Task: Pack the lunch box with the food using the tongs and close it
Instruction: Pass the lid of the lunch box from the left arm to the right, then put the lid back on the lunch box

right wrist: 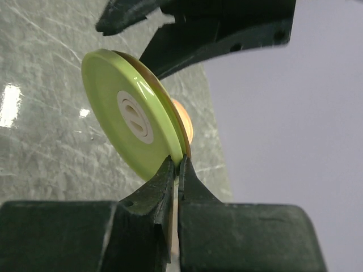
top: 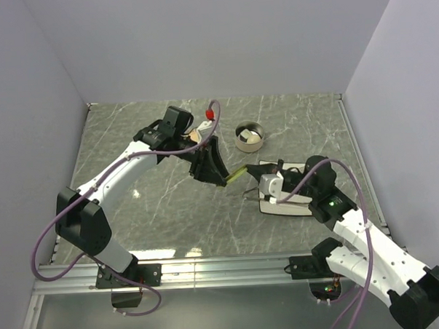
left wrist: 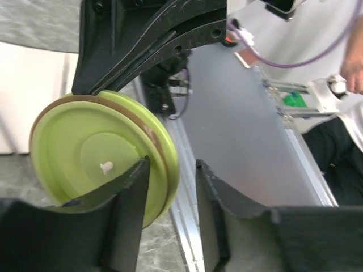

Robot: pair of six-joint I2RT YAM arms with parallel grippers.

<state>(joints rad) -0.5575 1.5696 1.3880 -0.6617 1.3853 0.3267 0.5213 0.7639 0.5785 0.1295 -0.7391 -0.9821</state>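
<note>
R end effector: fingers together, clamped on lower rim of green round lid; lid held on edge over marbled worktop. L end effector: fingers apart, lid's rim in the gap, not gripped. Top view: lid mid-frame btwn both arms. Round tin w/ food sits upper centre, apart from lid.

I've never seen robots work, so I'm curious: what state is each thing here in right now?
Round tin: open, no lid on.
Green lid: off the tin, held up on edge.
Left gripper: open, the lid's rim between its fingers, not gripped.
Right gripper: shut on the lid's rim.
</note>
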